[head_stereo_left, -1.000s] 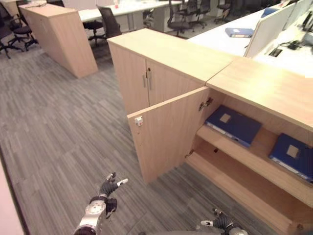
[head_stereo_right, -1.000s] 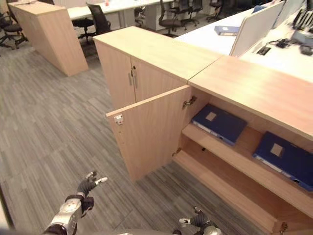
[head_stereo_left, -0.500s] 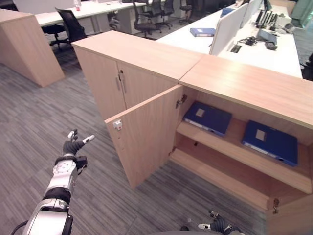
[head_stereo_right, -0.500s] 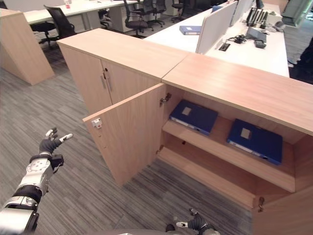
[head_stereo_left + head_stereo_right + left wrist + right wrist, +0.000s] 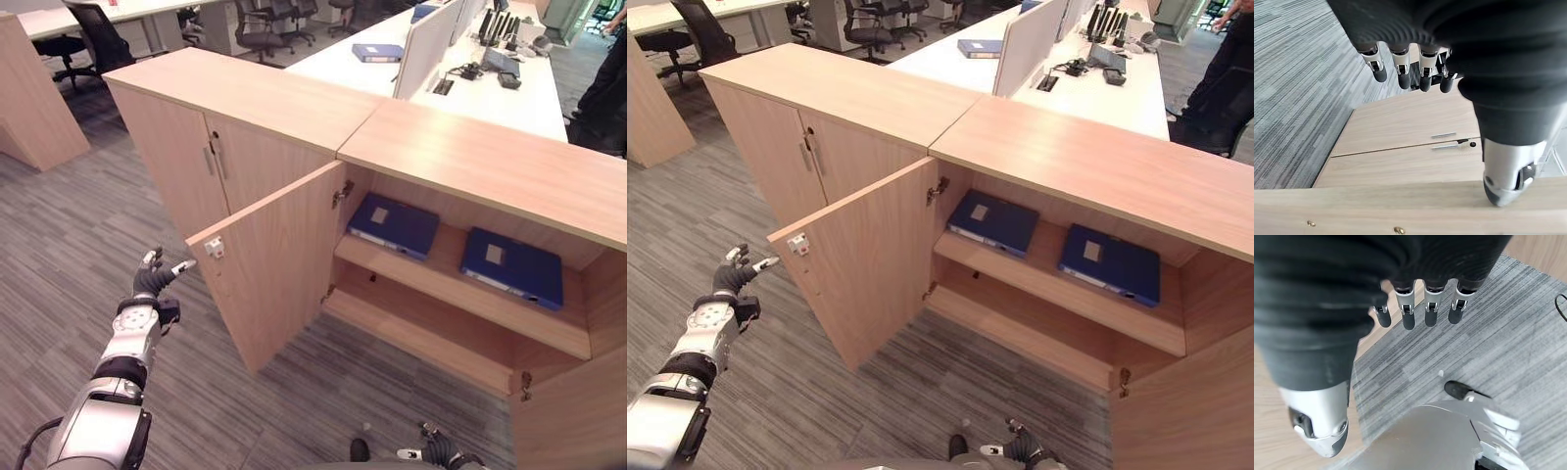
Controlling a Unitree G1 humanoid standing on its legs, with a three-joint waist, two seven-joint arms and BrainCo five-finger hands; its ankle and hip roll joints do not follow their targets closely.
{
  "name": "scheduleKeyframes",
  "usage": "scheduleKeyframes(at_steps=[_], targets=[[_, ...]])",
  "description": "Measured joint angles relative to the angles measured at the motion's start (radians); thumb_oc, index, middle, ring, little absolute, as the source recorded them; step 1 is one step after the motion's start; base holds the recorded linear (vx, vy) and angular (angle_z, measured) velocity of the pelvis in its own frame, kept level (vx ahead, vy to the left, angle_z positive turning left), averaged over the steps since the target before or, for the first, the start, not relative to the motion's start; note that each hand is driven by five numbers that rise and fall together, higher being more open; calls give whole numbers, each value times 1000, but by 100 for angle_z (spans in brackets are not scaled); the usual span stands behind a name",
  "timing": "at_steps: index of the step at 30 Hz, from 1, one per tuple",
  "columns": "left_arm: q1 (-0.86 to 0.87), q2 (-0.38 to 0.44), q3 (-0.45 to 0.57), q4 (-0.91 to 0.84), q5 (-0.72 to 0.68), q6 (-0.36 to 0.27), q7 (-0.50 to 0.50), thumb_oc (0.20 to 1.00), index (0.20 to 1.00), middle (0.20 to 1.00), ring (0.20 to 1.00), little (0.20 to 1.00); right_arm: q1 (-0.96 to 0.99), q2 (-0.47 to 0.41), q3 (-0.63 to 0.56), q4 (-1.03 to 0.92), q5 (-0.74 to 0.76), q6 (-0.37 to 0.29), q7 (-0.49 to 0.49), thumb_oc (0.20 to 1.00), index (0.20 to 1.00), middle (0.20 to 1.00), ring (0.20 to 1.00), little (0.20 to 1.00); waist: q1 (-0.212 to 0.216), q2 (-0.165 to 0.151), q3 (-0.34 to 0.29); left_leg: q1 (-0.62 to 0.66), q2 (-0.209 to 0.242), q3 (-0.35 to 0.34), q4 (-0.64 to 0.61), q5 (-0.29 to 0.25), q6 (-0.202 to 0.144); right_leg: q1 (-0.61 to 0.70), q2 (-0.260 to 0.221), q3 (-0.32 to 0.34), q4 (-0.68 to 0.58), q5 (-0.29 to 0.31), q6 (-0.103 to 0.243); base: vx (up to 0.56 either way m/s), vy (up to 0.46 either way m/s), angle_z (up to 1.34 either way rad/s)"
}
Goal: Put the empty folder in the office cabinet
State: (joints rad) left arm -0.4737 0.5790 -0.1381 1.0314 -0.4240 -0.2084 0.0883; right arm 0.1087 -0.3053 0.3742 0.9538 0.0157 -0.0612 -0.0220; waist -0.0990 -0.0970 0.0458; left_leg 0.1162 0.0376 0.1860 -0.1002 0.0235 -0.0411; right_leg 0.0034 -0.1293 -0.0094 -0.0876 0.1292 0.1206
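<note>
Since a second ago my camera has swung round, so the whole open cabinet [image 5: 470,176] now sits square in front of me, and my left hand [image 5: 152,284] has risen from low by the floor to just beside the free edge of the open door [image 5: 279,259]. Its fingers are loosely spread and hold nothing; in the left wrist view the dark tips hang straight over pale wood-grain panels with slim metal handles. My right hand [image 5: 1024,450] shows at the bottom edge of the eye views, low over the carpet, fingers relaxed and empty in its own wrist view.

I see the cabinet as light laminated wood with a flat slab top and a plain rectangular door swung outward, a small white catch [image 5: 214,249] at its upper corner. Two flat blue folders lie on the upper shelf [image 5: 460,299]: one folder [image 5: 395,223] near the hinge side, the other folder [image 5: 512,266] well apart to its right, each with a small pale square label. Grey striped carpet [image 5: 59,235] covers the floor. On the white desk [image 5: 490,93] behind lies another blue folder [image 5: 378,52].
</note>
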Motion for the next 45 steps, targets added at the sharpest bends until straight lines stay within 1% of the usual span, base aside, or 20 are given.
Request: scheduleKeyframes(at_steps=[6, 8, 14, 19, 25, 26, 27, 28, 29, 30, 31, 32, 33, 35, 37, 38, 39, 42, 44, 45], targets=[[9, -113, -138, 5, 2, 16, 2, 1000, 1000, 1000, 1000, 1000, -14, 15, 14, 39, -7, 1, -1, 1000, 1000, 1000, 1000, 1000, 27, -22, 26, -2, -16, 2, 0, -3, -2, -2, -25, 1, -5, -2, 14, -30, 16, 1], [71, -165, -166, -110, 14, 13, 9, 1000, 1000, 1000, 1000, 1000, -19, 29, 8, 40, -8, 2, -8, 1000, 1000, 1000, 1000, 1000, 29, -25, 31, -3, -20, 1, 0, 0, 4, -3, -30, -1, 0, 0, 15, -31, 26, 2], [134, -158, -294, -326, 58, 14, -122, 1000, 1000, 1000, 1000, 1000, -35, 37, 8, 41, -39, 8, -7, 1000, 1000, 1000, 1000, 1000, 34, -7, 46, -2, -26, -10, 0, 0, 11, 9, -35, -10, 0, 7, 14, -46, 43, 5], [179, -222, -379, -466, 38, 36, -198, 1000, 1000, 1000, 1000, 1000, -55, 53, -26, 78, -39, 20, -11, 1000, 1000, 1000, 1000, 1000, 49, 15, 71, -3, -36, -23, 0, 1, 15, 10, -43, -27, 0, 4, 17, -57, 22, 8], [185, -213, -388, -569, -30, 58, -260, 1000, 1000, 1000, 1000, 1000, -86, 53, -30, 81, -40, 25, -14, 1000, 1000, 1000, 1000, 1000, 41, 23, 99, -7, -38, 16, 10, 4, 20, -26, -55, -28, 20, 1, 30, -115, -33, -18], [187, -203, -395, -593, -47, 60, -260, 1000, 1000, 1000, 1000, 1000, -100, 53, -29, 86, -40, 28, -14, 1000, 1000, 1000, 1000, 1000, 45, 28, 111, -5, -34, 40, 11, 10, 25, -47, -61, -49, 38, -9, 35, -181, -41, -53], [195, -179, -400, -627, -68, 60, -259, 1000, 1000, 1000, 1000, 1000, -127, 54, -28, 119, -43, 30, -13, 1000, 1000, 1000, 1000, 1000, 62, 40, 123, -5, -20, 84, 11, 13, 31, -62, -97, -189, 42, -56, 35, -148, -20, -97], [196, -170, -404, -658, -80, 61, -260, 1000, 1000, 1000, 1000, 1000, -162, 45, -32, 150, -46, 31, -14, 1000, 1000, 1000, 1000, 1000, 87, 72, 140, -8, 11, 131, 17, 12, 34, -82, -134, -337, 110, -60, 33, -149, -77, -121], [194, -155, -400, -682, -80, 61, -268, 1000, 1000, 1000, 1000, 1000, -189, 30, -33, 157, -46, 30, -15, 1000, 1000, 1000, 1000, 1000, 95, 93, 152, -3, 33, 165, 18, 11, 36, -92, -213, -458, 221, -64, 38, -122, -89, -131], [202, -151, -386, -684, -80, 66, -275, 1000, 1000, 1000, 1000, 1000, -200, 26, -35, 159, -53, 30, -17, 1000, 1000, 1000, 1000, 1000, 109, 96, 154, 19, 52, 210, 18, 10, 37, -95, -317, -503, 371, -95, 78, -148, -172, -111], [216, -148, -374, -684, -82, 70, -278, 1000, 1000, 1000, 1000, 1000, -203, 33, -35, 156, -71, 28, -17, 1000, 1000, 1000, 1000, 1000, 121, 93, 152, 40, 62, 230, 15, 6, 34, -79, -348, -499, 416, -99, 90, -90, -167, -100], [220, -141, -376, -685, -82, 71, -282, 1000, 1000, 1000, 1000, 1000, -197, 46, -34, 156, -77, 29, -17, 1000, 1000, 1000, 1000, 1000, 131, 76, 143, 49, 62, 247, 17, 6, 24, -57, -351, -495, 387, -62, 76, -56, -223, -111], [255, -140, -347, -678, -83, 73, -285, 1000, 1000, 1000, 1000, 1000, -178, 64, -28, 149, -78, 27, -16, 1000, 1000, 1000, 1000, 1000, 144, 53, 119, 57, 68, 289, 45, 0, -10, -31, -323, -511, 350, -94, 49, -9, -287, -111], [290, -223, -339, -664, -80, 77, -293, 1000, 1000, 1000, 1000, 1000, -156, 36, -32, 146, -78, 28, -17, 1000, 1000, 1000, 1000, 1000, 99, 98, 90, 38, 133, 292, 116, 0, -12, -20, -243, -484, 282, -98, 33, -6, -366, -97], [288, -291, -354, -616, -78, 77, -286, 1000, 1000, 1000, 1000, 1000, -136, 21, -21, 147, -78, 28, -19, 1000, 1000, 1000, 1000, 1000, 66, 99, 66, 34, 165, 291, 175, -1, -13, -20, -202, -426, 249, -98, 24, 2, -244, -95], [249, -329, -340, -567, -77, 71, -276, 1000, 1000, 1000, 1000, 1000, -119, 9, -10, 144, -78, 30, -19, 1000, 1000, 1000, 1000, 1000, 46, 109, 36, 38, 192, 302, 172, -17, -30, -37, -153, -375, 201, -76, 4, 13, -208, -110], [210, -340, -371, -560, -68, 73, -284, 1000, 1000, 1000, 1000, 1000, -106, -2, -7, 143, -77, 31, -19, 1000, 1000, 1000, 1000, 1000, 18, 120, 27, 51, 197, 298, 143, -15, -29, -56, -133, -354, 190, -59, 1, 14, -285, -125], [129, -380, -368, -469, -27, 63, -254, 1000, 1000, 1000, 1000, 1000, -77, 3, -4, 96, -75, 22, -20, 1000, 1000, 1000, 1000, 1000, -78, 99, 18, 83, 205, 334, 155, -6, -44, -98, -107, -267, 189, -39, 2, 42, -241, -80], [85, -377, -368, -390, -11, 60, -231, 1000, 1000, 1000, 1000, 1000, -91, 6, -1, 98, -75, 21, -20, 1000, 1000, 1000, 1000, 1000, -84, 103, 15, 100, 212, 368, 155, -4, -48, -105, -94, -239, 183, -37, 0, 60, -203, -72], [-10, -368, -366, -275, 30, 54, -185, 1000, 1000, 1000, 1000, 1000, -88, 2, -16, 105, -73, 13, -20, 1000, 1000, 1000, 1000, 1000, -141, 131, 14, 118, 242, 409, 150, -2, -51, -116, -50, -217, 171, -38, -2, 155, -242, -81]])
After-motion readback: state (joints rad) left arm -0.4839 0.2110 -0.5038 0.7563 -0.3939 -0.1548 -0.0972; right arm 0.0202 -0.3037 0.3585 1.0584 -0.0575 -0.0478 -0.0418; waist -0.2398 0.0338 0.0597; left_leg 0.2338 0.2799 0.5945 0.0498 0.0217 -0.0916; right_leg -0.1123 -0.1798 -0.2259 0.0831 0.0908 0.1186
